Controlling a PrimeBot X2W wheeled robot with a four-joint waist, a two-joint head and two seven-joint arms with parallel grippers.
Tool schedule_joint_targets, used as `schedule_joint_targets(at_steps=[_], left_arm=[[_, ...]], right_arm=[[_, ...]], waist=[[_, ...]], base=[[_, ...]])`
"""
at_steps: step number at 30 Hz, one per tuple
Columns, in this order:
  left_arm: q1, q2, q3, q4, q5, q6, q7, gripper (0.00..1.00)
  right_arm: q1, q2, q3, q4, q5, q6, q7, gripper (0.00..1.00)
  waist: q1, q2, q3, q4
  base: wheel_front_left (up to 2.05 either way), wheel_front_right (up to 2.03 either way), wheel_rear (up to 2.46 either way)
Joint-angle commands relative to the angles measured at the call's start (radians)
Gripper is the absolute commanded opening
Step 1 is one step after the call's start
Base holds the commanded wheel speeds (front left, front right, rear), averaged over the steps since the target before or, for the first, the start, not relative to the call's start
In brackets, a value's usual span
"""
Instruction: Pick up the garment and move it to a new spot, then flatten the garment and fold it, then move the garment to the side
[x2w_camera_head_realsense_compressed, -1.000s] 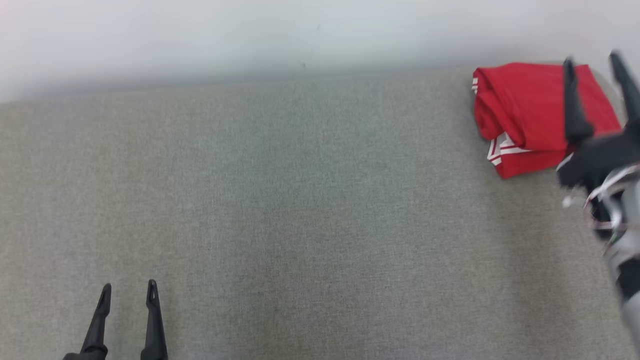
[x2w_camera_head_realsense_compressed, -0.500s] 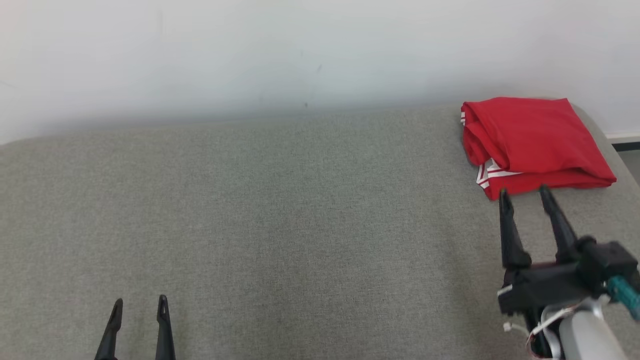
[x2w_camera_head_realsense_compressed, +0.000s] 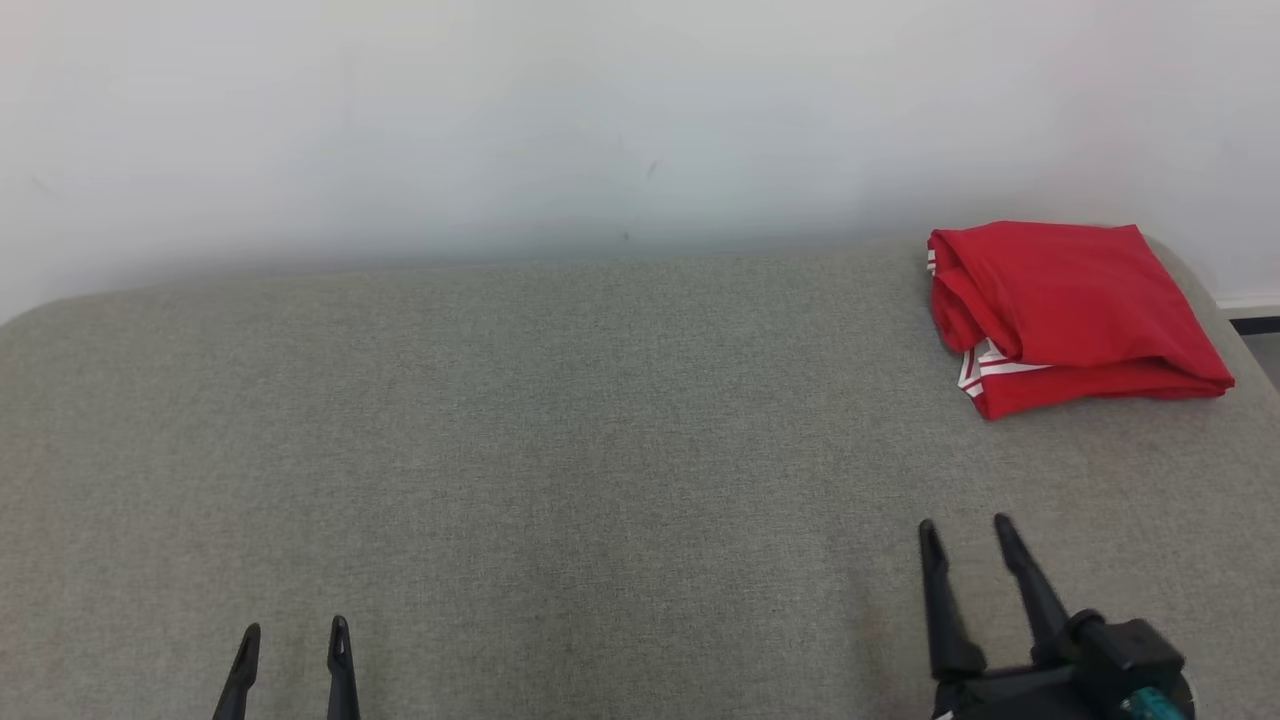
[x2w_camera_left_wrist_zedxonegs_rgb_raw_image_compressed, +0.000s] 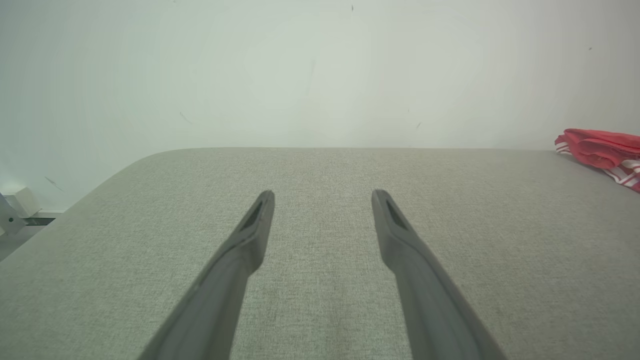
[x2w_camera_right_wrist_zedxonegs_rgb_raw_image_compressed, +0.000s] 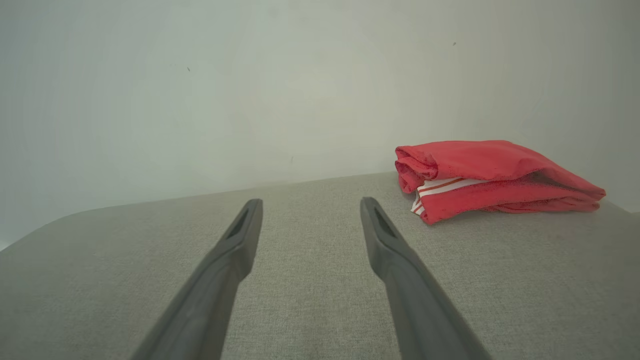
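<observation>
The red garment (x2w_camera_head_realsense_compressed: 1075, 315) lies folded at the far right corner of the grey padded surface (x2w_camera_head_realsense_compressed: 600, 450), apparently set aside there. The left gripper (x2w_camera_head_realsense_compressed: 295, 628) and right gripper (x2w_camera_head_realsense_compressed: 965, 523) hover near the front edge, spread wide and empty, so the task looks finished.

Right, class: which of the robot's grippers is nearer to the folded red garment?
Right. The right gripper, open, is nearer the robot than the red garment, apart from it, on the same side. The left gripper, open, is far off to the garment's left.
</observation>
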Motion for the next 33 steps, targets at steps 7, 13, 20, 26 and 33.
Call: schedule_joint_targets(at_steps=[7,13,20,26,33], left_arm=[[0.012,-0.001,-0.009,0.014,-0.012,0.001,-0.002,1.0],[0.015,-0.001,-0.009,0.023,-0.013,0.002,-0.002,1.0],[0.012,-0.001,-0.005,0.028,-0.011,0.004,-0.002,1.0],[0.013,-0.001,-0.002,0.033,-0.01,0.002,-0.002,1.0],[0.01,-0.001,-0.004,0.038,-0.003,-0.002,-0.002,1.0]], right_arm=[[0.04,0.011,0.056,0.005,-0.012,0.001,0.0,1.0],[0.041,0.016,0.074,0.019,-0.01,0.001,0.0,1.0],[0.039,0.018,0.069,0.025,-0.007,0.001,0.0,1.0],[0.04,0.019,0.073,0.027,-0.006,0.001,0.0,1.0],[0.042,0.019,0.076,0.025,-0.006,0.001,0.0,1.0]], waist=[[0.0,0.0,-0.01,0.013],[0.0,0.0,-0.016,0.019],[0.0,0.0,-0.016,0.024],[0.0,0.0,-0.015,0.023],[0.0,0.0,-0.017,0.026]], base=[[0.0,0.0,0.0],[0.0,0.0,0.0],[0.0,0.0,0.0],[0.0,0.0,0.0],[0.0,0.0,0.0]])
